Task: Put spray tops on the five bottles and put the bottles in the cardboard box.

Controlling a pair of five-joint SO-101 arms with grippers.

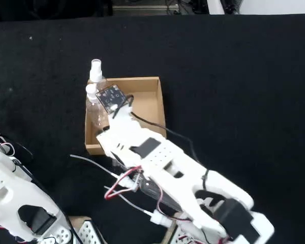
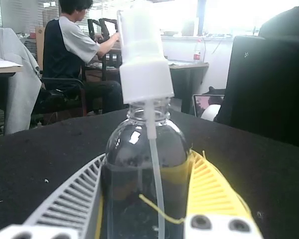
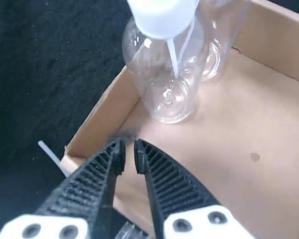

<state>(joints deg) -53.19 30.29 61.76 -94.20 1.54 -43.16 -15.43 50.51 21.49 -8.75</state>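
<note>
The cardboard box (image 1: pixel 147 109) lies open on the black table. Two clear bottles with white spray tops stand along one wall of it, one (image 1: pixel 95 76) behind the other (image 1: pixel 94 104). In the right wrist view the nearer bottle (image 3: pixel 167 84) and the farther one (image 3: pixel 219 45) stand in the box's corner (image 3: pixel 97 117). My right gripper (image 3: pixel 128 149) hangs just above the box's front left part, shut with nothing in it. My left gripper (image 2: pixel 144 219) is shut on another clear bottle (image 2: pixel 142 169), which carries a white spray top (image 2: pixel 144 59).
The right arm (image 1: pixel 162 162) stretches across the table to the box. Under it lies a clear bottle (image 1: pixel 148 189), with a loose spray top (image 1: pixel 160 219) and a thin tube (image 1: pixel 91 163) nearby. The left arm (image 1: pixel 20 203) sits at the front left.
</note>
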